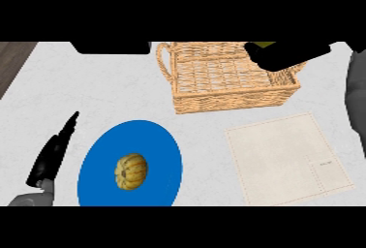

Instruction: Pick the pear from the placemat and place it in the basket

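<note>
Head view. My right hand was over the back right corner of the basket, above the rim. Its fingers were curled in, closed round the pear. I could only see a yellow-green sliver of the pear at the hand's top left edge, and the palm and fingers hid the rest. So the pear sat inside the grip, over the basket's corner. I couldn't tell whether it touched the wicker.

The right forearm ran down the right edge of the view.

The basket was a woven rectangle with a handle loop on its left end. It stood on the counter at the top centre.

The placemat was beige and lay flat in front of the basket, slightly to the right. It was well apart from the hand.

The blue plate was left of the placemat, with a small ribbed yellow squash near its middle.

My left hand was at the lower left, just beside the plate's left rim. Its fingers were straight, pointed away from me, and held nothing.
</note>
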You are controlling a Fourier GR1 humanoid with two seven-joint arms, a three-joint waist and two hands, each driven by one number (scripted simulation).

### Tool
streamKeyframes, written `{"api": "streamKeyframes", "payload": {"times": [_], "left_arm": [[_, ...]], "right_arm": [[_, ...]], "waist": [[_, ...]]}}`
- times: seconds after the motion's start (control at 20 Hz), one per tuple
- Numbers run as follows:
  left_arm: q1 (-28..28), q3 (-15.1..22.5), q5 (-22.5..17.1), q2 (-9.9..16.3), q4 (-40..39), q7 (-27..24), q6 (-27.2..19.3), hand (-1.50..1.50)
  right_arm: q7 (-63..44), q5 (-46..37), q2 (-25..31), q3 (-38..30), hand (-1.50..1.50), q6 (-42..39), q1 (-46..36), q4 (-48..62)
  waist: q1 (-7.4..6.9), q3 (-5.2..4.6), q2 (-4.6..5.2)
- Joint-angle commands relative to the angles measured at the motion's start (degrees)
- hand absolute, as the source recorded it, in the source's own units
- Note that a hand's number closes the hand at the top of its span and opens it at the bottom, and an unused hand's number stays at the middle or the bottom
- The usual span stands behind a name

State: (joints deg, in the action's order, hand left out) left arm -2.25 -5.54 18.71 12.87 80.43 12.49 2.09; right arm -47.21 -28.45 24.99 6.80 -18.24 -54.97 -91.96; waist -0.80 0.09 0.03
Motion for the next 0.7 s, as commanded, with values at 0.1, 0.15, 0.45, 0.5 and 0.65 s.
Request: {"api": "streamKeyframes", "payload": {"times": [0.1,0.15,0.45,0.5,0.65], "left_arm": [[0.58,-0.2,0.92,-0.05,0.98,1.78,-0.35,0.0],[-1.05,0.24,1.2,-0.37,0.46,2.61,-0.29,0.0],[0.3,-0.87,-0.81,0.59,2.25,2.72,2.22,0.0],[0.62,2.29,2.55,-3.21,3.18,4.03,-1.61,0.0],[-0.92,0.53,1.71,-1.18,-1.34,1.32,-0.04,0.0]], "right_arm": [[2.2,-7.63,-2.16,2.25,1.5,1.92,-3.38,9.23],[5.6,-10.0,-3.71,4.34,1.5,5.62,0.91,10.96],[7.02,-11.41,-11.07,1.46,-1.5,11.84,-4.38,21.87],[6.75,-12.22,-11.94,2.97,-1.5,11.4,-1.82,19.12],[11.13,-12.4,-11.1,-0.62,-1.5,15.6,-2.43,20.4]], "waist": [[0.1,-0.13,0.07],[0.16,-0.11,0.16],[-0.25,-0.1,0.14],[0.2,-0.1,0.02],[0.39,-0.1,0.08]]}}
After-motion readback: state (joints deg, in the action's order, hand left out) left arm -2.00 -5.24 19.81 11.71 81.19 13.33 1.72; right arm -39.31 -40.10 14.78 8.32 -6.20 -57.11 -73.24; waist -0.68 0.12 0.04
